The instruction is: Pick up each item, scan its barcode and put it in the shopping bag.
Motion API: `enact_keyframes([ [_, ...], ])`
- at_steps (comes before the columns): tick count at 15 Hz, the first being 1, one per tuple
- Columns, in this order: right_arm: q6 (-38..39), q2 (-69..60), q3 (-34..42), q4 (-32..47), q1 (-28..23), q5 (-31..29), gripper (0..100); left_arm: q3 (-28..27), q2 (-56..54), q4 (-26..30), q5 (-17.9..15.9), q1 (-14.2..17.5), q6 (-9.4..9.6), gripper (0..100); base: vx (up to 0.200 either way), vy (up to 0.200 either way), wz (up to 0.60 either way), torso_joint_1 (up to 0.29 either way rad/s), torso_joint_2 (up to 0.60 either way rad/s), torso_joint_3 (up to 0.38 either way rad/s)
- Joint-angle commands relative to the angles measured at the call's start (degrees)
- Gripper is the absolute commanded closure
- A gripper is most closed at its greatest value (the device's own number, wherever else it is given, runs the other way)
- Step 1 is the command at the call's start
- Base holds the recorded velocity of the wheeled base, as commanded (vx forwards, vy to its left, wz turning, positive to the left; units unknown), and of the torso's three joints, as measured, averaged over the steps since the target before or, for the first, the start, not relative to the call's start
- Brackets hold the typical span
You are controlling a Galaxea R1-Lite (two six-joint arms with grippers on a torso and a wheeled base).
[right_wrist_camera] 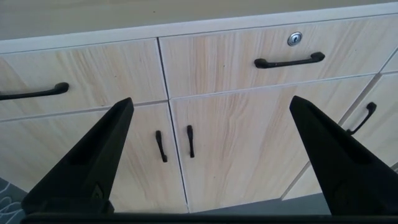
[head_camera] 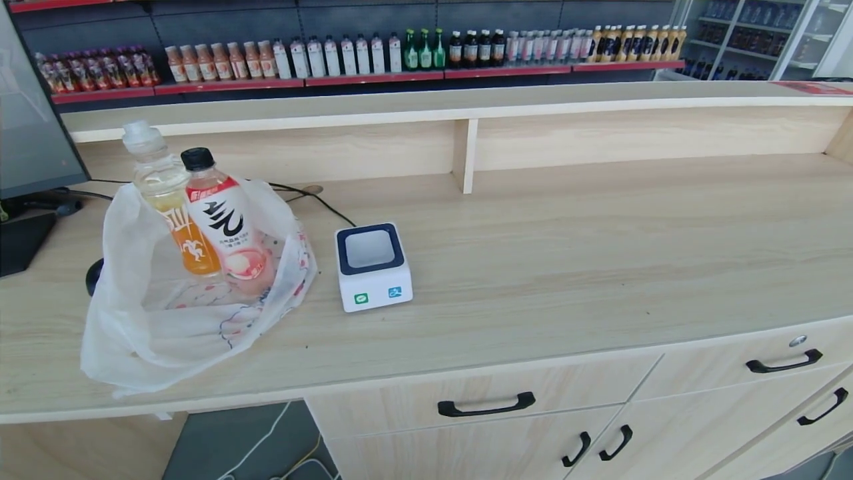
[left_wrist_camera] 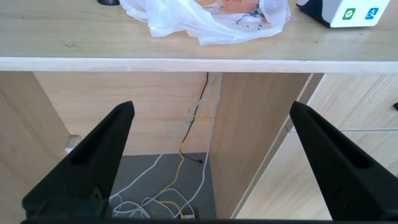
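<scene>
Your left pincer (left_wrist_camera: 211, 106) and right pincer (right_wrist_camera: 211, 99) gape empty; above the left, 2 stiff, slick-looking bottles (head_camera: 223, 220) stand bagged; grip mid-body.

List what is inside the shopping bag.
Two bottles stand in the shopping bag: a black-capped bottle and, beside it, a clear-capped bottle of orange drink. Their bases are veiled by the plastic; anything lying flat underneath cannot be seen.

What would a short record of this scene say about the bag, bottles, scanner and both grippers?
shopping bag: on the counter, holding two bottles
bottles: black-capped bottle and clear-capped bottle, standing side by side
scanner: on the counter, right of the bag
left gripper: open, empty, below the counter edge
right gripper: open, empty, facing the drawers
</scene>
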Motion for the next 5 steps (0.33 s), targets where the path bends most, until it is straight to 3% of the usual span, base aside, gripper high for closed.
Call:
enact_keyframes([
  [1,-0.06,0.07,0.01,-0.04,-0.06,0.0,0,0.0,-0.02,-0.02,0.09,-0.02,-0.01,0,0.0,0.0,0.0,0.0,0.0,0.0],
  [5,0.47,0.07,0.01,-0.04,-0.06,0.0,0,0.0,-0.02,-0.02,0.09,-0.02,-0.01,0,0.0,0.0,0.0,0.0,0.0,0.0],
])
